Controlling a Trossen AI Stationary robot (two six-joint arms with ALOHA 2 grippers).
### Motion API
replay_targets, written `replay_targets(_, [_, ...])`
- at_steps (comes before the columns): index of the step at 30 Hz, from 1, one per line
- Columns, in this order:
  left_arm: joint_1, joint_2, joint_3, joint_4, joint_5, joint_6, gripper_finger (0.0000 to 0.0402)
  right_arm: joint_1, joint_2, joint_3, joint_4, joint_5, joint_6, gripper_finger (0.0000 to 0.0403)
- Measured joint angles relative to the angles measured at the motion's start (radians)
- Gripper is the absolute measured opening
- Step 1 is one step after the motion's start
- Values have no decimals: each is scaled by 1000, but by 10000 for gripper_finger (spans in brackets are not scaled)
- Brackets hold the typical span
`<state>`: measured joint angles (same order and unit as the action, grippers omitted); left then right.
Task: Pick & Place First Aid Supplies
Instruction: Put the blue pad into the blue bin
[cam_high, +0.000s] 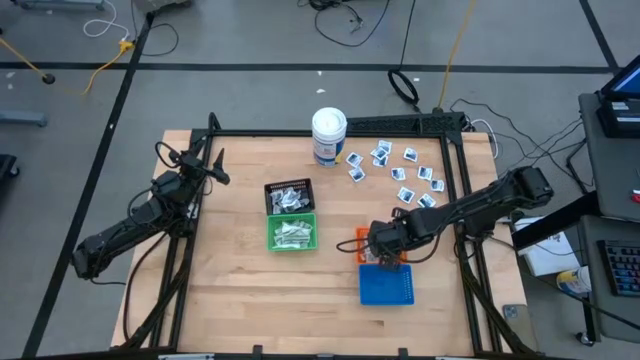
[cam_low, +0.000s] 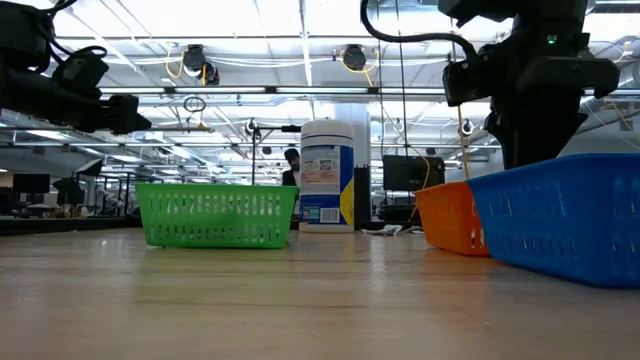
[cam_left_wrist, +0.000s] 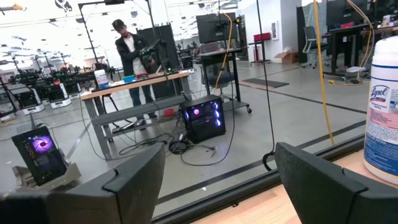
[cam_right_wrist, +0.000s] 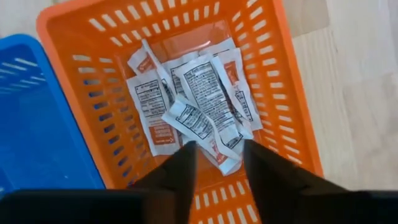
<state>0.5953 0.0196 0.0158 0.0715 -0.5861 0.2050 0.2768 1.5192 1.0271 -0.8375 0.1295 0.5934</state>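
Several white packets with blue print (cam_high: 395, 170) lie flat on the table at the far right. My right gripper (cam_high: 383, 247) hangs over the orange basket (cam_right_wrist: 292, 106) with its fingers pointing down and open (cam_right_wrist: 217, 165). Several white and orange printed packets (cam_right_wrist: 196, 102) lie in a heap on the basket's floor, and the nearest one's end shows between the fingertips. It touches nothing that I can see. My left gripper (cam_high: 215, 165) waits open and empty (cam_left_wrist: 217, 180) above the table's far left.
A blue basket (cam_high: 386, 285) stands against the orange one on its near side. A black basket (cam_high: 289, 195) and a green basket (cam_high: 292, 233), both holding packets, stand at mid table. A white canister (cam_high: 329, 135) stands at the far edge. A person stands in the room behind (cam_left_wrist: 127, 50).
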Motion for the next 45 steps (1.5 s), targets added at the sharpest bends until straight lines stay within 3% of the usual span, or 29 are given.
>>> replay_targets(4, [0,0,0,0,0,0,306,-1,-19,1,-5,-9,39,187])
replay_targets(8, [0,0,0,0,0,0,306,-17,-46,20,-5,1,147,210])
replay_targets(21, [0,0,0,0,0,0,306,-127,-55,60,2,3,415,197])
replay_targets(45, [0,0,0,0,0,0,305,-652,-55,60,201,1,336,196])
